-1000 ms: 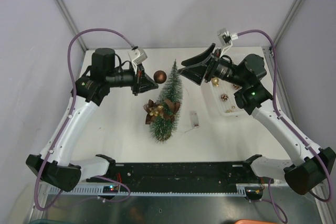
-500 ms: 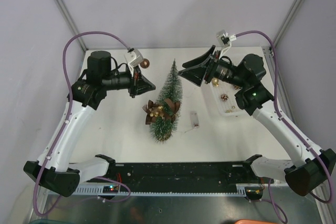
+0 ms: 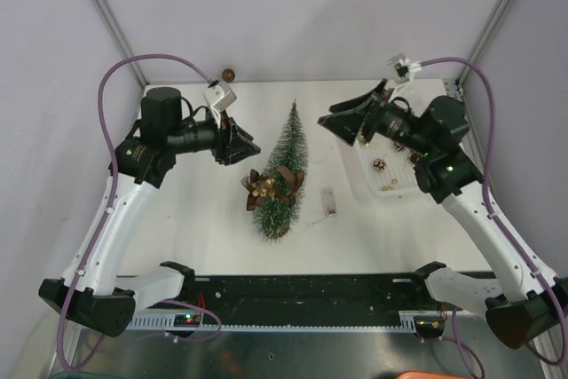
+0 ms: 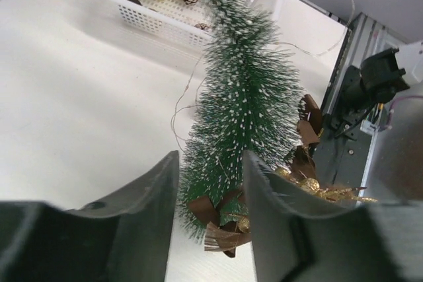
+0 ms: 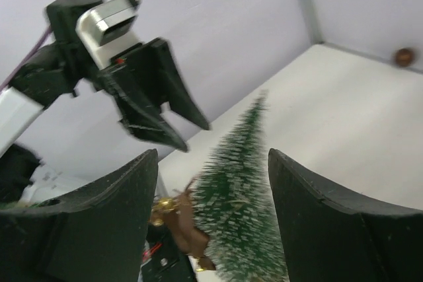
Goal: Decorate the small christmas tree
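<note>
While its jaws stand parted with nothing between them, the left gripper (image 3: 252,146) hangs above the table (image 3: 195,219) just left of the small christmas tree (image 3: 286,159), aimed at its upper half but clear of the bristles. In the left wrist view the frosted green cone fills the gap beyond the two dark fingers (image 4: 149,212). Across the tree, the right gripper (image 3: 335,123) is likewise spread wide and empty, raised near the treetop on its right side without touching it. The tree stands near the middle of the table on its brown base, with a cluster of brown ribbon and gold beads (image 3: 266,185) on its lower left side. A thin wire (image 4: 187,97) trails from it over the white surface, and a small clear box (image 3: 328,202) lies just to its right. Further right sits a white basket (image 4: 152,14) of gold and brown ornaments, under the right arm. One brown bauble (image 3: 229,75) rests at the far edge by the back wall.
</note>
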Robot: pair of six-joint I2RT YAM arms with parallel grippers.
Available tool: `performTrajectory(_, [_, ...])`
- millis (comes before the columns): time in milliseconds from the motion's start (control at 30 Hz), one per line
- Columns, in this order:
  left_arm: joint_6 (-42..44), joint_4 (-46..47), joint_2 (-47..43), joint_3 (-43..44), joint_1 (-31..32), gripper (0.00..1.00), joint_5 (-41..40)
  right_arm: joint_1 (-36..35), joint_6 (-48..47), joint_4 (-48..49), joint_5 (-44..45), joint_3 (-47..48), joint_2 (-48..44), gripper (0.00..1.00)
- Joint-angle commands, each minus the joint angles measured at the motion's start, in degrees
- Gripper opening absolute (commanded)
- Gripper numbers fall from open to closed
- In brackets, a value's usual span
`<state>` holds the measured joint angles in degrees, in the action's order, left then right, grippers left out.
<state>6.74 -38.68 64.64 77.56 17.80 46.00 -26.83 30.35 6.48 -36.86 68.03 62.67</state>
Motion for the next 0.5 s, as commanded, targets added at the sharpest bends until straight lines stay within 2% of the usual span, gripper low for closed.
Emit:
performTrajectory(0, [-1.15,0.30,-2.22,-0.36,-1.88,0.54,-2.22,6.44,-2.59,-7.45,8.23,-0.42,-4.90,0.73])
performTrajectory(133, [-1.77,-0.24,-2.07,-0.31,-4.52,0.62,-1.02,13.89,-4.40,-16.55,17.45,-0.40,-3.70,0.74])
performTrajectory(233, [-1.80,-1.49,-0.69,0.06,-6.20,0.69,-1.04,17.75,-7.22,-23.78,29.96,-0.12,0.94,0.74])
performTrajectory(367, [-0.90,-3.14,1.44,0.34,-6.85,0.71,-3.02,19.85,-9.91,-29.20,48.67,0.59,9.67,0.74])
performTrajectory(467, [-0.56,-3.56,3.28,-0.17,-6.89,0.70,-4.77,21.26,-9.58,-29.80,54.19,1.05,17.77,0.74])
